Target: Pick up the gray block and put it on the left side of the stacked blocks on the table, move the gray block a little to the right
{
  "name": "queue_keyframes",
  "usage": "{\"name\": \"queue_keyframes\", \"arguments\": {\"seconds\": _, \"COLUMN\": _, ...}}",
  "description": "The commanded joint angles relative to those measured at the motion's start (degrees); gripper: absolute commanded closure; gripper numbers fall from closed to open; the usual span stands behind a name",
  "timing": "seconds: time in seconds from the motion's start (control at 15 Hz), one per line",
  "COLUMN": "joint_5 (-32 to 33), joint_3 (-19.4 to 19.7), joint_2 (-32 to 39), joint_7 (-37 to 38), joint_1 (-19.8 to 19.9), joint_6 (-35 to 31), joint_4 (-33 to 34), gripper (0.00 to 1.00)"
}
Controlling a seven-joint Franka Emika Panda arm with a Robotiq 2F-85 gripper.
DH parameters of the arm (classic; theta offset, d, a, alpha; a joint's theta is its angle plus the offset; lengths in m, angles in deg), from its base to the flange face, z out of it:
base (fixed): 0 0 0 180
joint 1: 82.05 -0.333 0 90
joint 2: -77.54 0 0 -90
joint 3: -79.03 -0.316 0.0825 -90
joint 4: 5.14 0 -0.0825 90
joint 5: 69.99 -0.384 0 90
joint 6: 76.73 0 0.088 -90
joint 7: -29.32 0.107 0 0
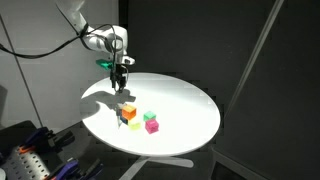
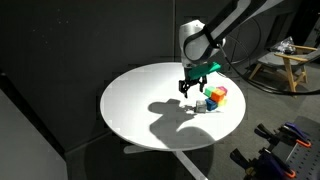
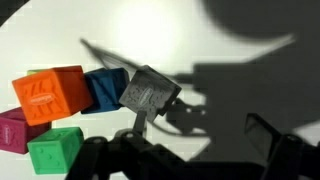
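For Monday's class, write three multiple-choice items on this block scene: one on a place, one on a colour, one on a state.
1. Where is the gray block? A on the table beside the stacked blocks; B in the robot's grip; C on the floor.
2. Which cube adjoins it in the wrist view? A magenta; B blue; C green.
3. How are the fingers? A shut on the block; B shut, empty; C open.
1A: it rests on the tabletop. 2B: the blue cube sits right beside it. 3C: they stand apart, empty.
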Motion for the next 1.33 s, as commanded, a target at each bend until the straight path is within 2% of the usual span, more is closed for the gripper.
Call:
{"name": "queue_keyframes", "arguments": {"seconds": 0.0, "joint_5": 2.10, "joint_3": 0.22, "joint_2": -6.13, "joint_7": 1.32, "joint_1": 0.25, "joint_6": 1.73, "joint_4": -5.10, "gripper": 0.00}}
{"name": "queue_keyframes", "arguments": {"seconds": 0.8, "joint_5": 2.83, "joint_3": -1.46, "joint_2": -22.85, "joint_7": -1.53, "joint_1": 4.17, "joint_6": 1.72, "joint_4": -19.96, "gripper": 0.00}}
{"name": "queue_keyframes", "arguments": {"seconds": 1.27, "joint_5": -1.90, "joint_3": -3.22, "joint_2": -31.09, "joint_7": -9.01, "joint_1": 7.11, "joint_6": 1.05, "joint_4": -24.32, "gripper": 0.00}}
